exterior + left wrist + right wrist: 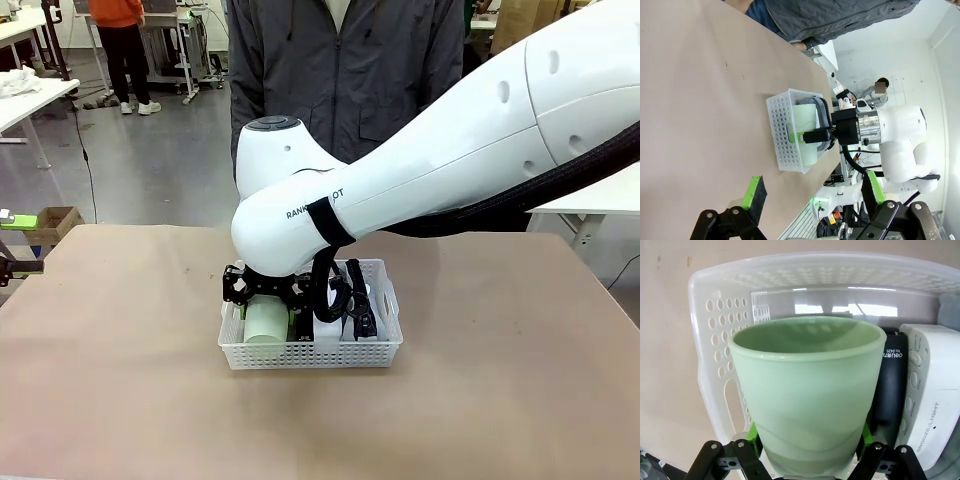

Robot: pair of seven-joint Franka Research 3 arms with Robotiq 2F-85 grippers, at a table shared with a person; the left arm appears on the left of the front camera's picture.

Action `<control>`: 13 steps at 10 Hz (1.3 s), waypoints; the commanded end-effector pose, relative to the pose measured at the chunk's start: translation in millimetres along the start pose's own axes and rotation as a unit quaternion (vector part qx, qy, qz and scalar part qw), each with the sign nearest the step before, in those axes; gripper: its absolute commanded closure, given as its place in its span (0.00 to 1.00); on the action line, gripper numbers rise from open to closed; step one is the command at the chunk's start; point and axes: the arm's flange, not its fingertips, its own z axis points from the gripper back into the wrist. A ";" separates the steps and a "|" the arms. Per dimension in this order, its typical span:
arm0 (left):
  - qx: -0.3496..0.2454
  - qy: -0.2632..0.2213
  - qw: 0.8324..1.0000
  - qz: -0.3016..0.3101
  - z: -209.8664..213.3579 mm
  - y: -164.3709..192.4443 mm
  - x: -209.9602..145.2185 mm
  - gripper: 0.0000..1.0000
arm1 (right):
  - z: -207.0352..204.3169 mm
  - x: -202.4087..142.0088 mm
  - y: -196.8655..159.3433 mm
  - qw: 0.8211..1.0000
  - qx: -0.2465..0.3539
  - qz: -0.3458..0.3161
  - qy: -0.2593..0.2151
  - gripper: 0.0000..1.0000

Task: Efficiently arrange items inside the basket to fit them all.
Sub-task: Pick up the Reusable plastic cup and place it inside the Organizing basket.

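I had the right gripper [807, 460] jaws clamped round the light, slippery pale green plastic cup [807, 395] inside the white perforated plastic basket [715, 340]; the left gripper [812, 200] jaws stood wide, empty.

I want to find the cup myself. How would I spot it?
Look at the white basket in the middle of the brown table. At its left end, between the right gripper's jaws, is the cup. It is the only pale green, round thing there.
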 end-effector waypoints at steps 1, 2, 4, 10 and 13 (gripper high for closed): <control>0.003 0.002 1.000 0.005 0.0 -3.7 -1.5 0.00 | 4.8 0.2 6.8 1.000 -0.011 -0.017 -0.008 0.15; 0.003 0.002 1.000 0.005 0.0 -3.7 -1.5 0.00 | 4.8 0.2 6.6 1.000 -0.011 -0.018 -0.007 0.15; 0.003 0.002 1.000 0.005 0.0 -3.7 -1.5 0.00 | 4.7 0.4 6.5 1.000 -0.011 -0.017 -0.001 0.00; 0.003 0.002 1.000 0.005 0.0 -3.7 -1.5 0.00 | 46.3 -4.0 -22.6 0.999 0.018 -0.031 -0.031 0.00; 0.003 0.002 1.000 0.005 0.0 -3.7 -1.5 0.00 | 118.1 -10.8 -108.2 0.997 0.080 0.016 0.004 0.00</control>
